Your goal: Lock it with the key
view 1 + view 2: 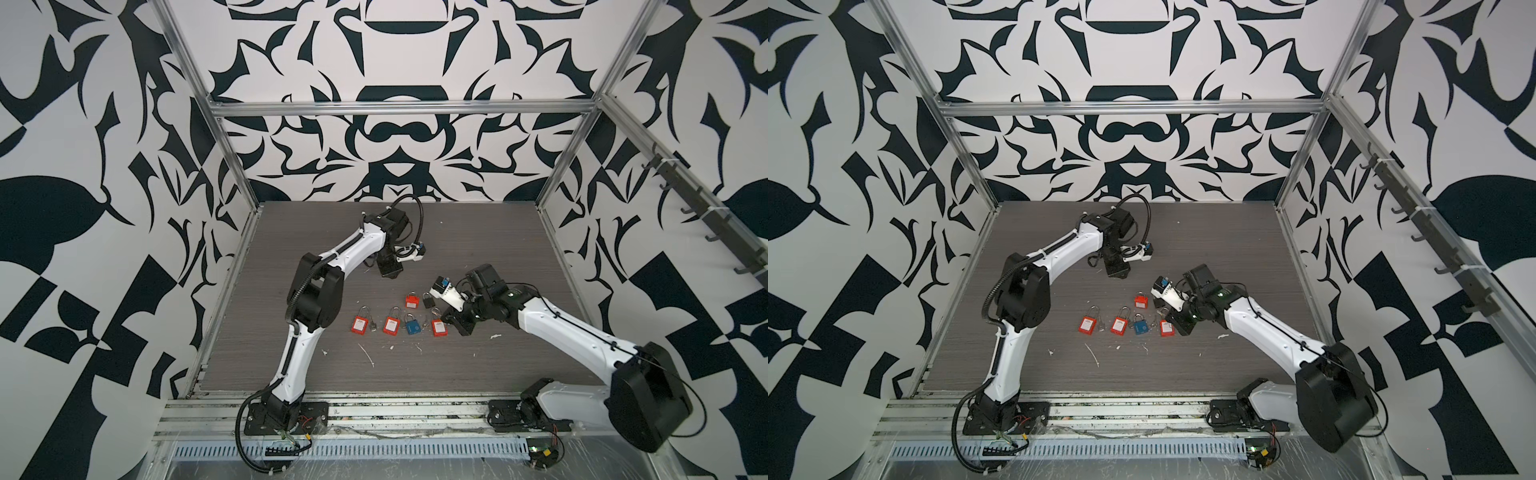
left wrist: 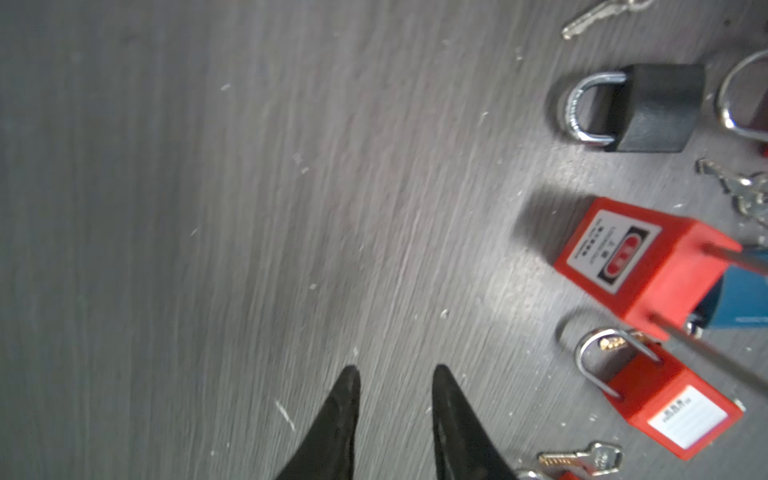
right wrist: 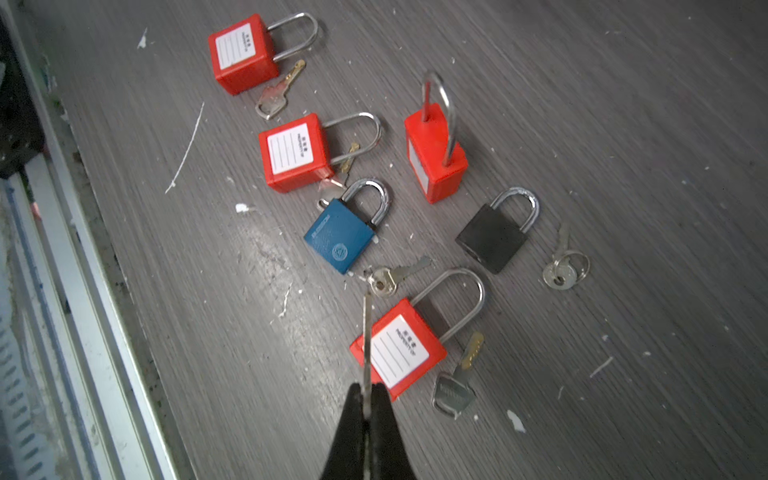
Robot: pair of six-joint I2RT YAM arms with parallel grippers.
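Clamped shut on key [image 3: 366,332], edge-on, in right gripper [image 3: 368,392]; blade overlapping labelled red padlock [image 3: 399,349]. Farther back, parted and empty at left gripper [image 2: 395,374], near upright red padlock [image 2: 623,257]. Visible from right wrist only, that key.

Arms [image 1: 573,332]: I am wearing white shells [image 1: 303,345] over black joints [image 1: 320,299] | Cabling: black corrugated hose [image 1: 420,220] is looping | Fingers [image 2: 332,424]: black, tapering.

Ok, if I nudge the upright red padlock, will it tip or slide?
Likely tips: the upright red padlock stands on its narrow base with a long shackle up, so a high push may topple it. Pushed low, it would probably slide, being rigid. Falling, it could strike the black padlock nearby.
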